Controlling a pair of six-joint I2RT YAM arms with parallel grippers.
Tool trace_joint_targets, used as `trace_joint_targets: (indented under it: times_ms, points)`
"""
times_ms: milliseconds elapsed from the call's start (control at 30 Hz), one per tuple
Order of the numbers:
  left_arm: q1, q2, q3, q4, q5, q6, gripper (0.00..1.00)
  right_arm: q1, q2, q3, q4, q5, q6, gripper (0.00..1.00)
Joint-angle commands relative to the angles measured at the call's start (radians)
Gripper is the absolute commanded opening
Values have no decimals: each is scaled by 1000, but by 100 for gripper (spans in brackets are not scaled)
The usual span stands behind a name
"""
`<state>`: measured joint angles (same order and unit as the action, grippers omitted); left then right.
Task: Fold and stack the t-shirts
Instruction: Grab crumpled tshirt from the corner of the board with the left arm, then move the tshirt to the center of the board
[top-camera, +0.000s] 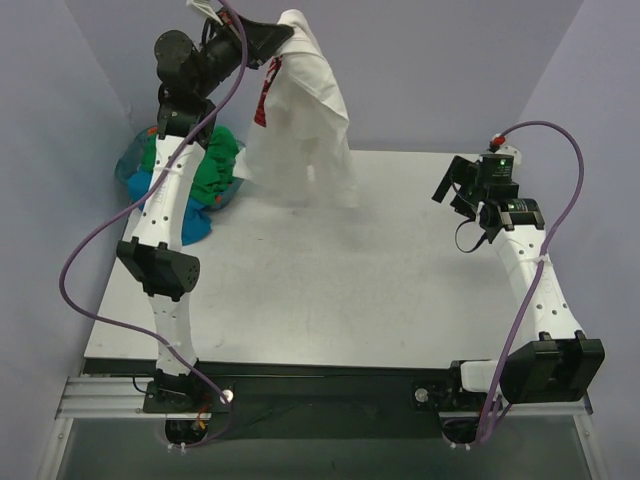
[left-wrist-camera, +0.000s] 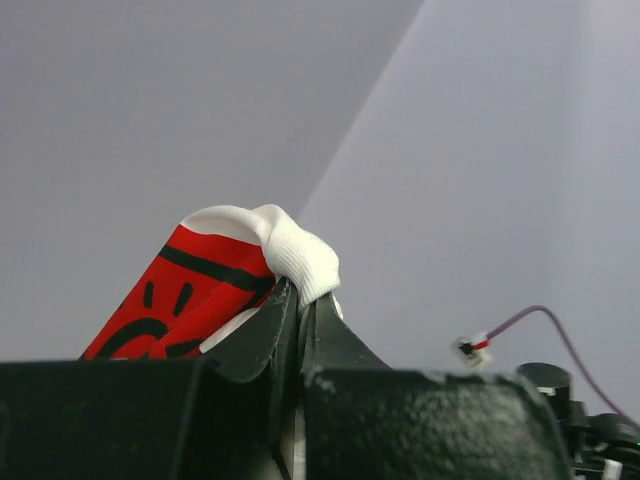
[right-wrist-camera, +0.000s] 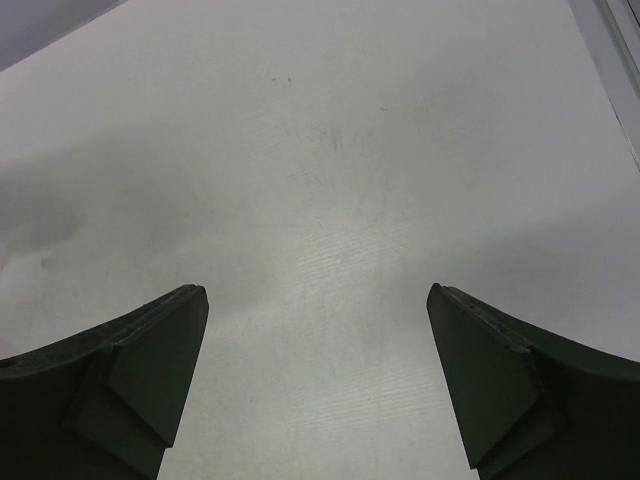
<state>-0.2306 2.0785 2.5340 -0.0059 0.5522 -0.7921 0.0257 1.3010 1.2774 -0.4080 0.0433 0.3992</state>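
Right hand (right-wrist-camera: 315, 292) hangs spread above the counter (top-camera: 350, 290); left hand (left-wrist-camera: 302, 300) pinches the white logo t-shirt (top-camera: 305, 130) aloft.

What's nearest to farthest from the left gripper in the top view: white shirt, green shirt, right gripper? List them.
1. White shirt: held in the left gripper, hanging.
2. Green shirt: lying at far left.
3. Right gripper: open, far right side.

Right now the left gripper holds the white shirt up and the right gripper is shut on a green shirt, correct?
Not quite. The left gripper does hold the white shirt up, but the right gripper is open and empty over the bare table, as the right wrist view shows. The green shirt lies untouched at the table's far left.
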Motion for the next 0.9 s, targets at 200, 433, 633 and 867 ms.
trace_joint_targets:
  times_ms: [200,433,633,867]
  points:
    - [2,-82,-350,348,118,-257,0,-1,-20,-36,17,-11,41,98]
    - [111,-262,-1001,9,-174,-3,49,22,-38,-150,18,-26,46,95]
    - [111,-284,-1101,-331,-357,313,64,91,-17,-243,17,-36,32,94]
    - [-15,-307,-1162,-365,-252,372,64,158,99,-230,18,-94,50,91]
